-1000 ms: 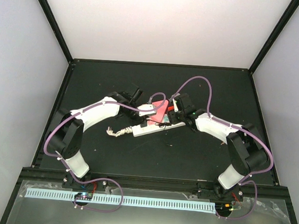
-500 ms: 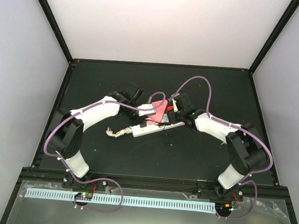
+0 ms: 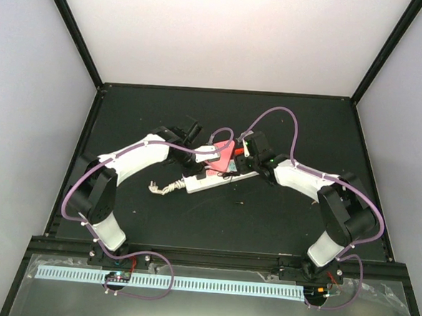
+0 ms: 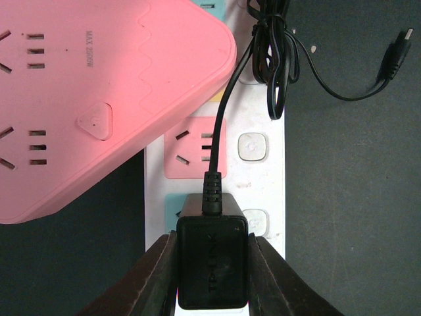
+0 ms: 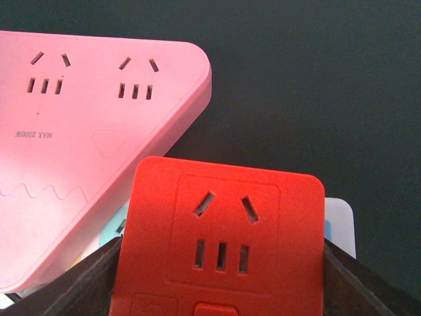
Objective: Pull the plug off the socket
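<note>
My left claw (image 4: 212,266) is clamped on the black plug (image 4: 212,250), with one dark finger pressed against each side of its body. The plug stands on the socket (image 4: 263,178), the long white strip, at the teal outlet (image 4: 170,205). I cannot tell whether its pins are seated. Its black cord (image 4: 227,118) runs up across the pink outlet face (image 4: 191,148) to a tangled cable bundle (image 4: 273,59). From the bundle a thin lead loops out to a small connector (image 4: 396,56) lying on the dark table (image 4: 355,197). A pink power strip (image 4: 99,99) lies slantwise over the far part of the socket and hides some of it. My right claw (image 5: 222,263) is closed on a red adapter block (image 5: 220,210), fingers against both its sides, and the pink power strip is just beside that block. From above, the socket lies across the middle of the table between the two arms, its bundled white cord trailing off its left end.
</note>
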You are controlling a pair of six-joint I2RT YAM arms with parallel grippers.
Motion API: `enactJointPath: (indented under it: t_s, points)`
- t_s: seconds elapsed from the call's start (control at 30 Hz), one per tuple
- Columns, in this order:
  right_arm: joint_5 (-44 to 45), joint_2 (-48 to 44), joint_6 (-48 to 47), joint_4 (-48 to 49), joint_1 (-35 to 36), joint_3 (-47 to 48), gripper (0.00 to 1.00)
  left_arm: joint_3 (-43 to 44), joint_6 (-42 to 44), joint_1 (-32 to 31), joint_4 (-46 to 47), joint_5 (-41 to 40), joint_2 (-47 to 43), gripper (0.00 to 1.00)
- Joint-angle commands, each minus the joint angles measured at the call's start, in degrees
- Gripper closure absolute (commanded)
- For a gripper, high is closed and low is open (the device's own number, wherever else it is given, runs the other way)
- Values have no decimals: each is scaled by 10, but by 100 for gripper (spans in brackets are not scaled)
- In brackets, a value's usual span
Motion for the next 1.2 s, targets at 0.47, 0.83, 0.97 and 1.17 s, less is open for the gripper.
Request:
enactJointPath:
  t_s: [0.47, 0.83, 0.97, 1.17]
  points:
    - [90, 34, 11, -4, 23, -17, 91, 22, 0, -46, -1, 2, -48, 86]
    - [90, 34, 10, -4, 22, -16, 89, 23, 5, -42, -15, -5, -55, 88]
    - [87, 34, 9, -5, 23, -16, 87, 22, 3, -40, -23, 4, -73, 89]
    - [84, 30, 7, -3, 23, -17, 78, 14, 0, -37, -38, 4, -102, 89]
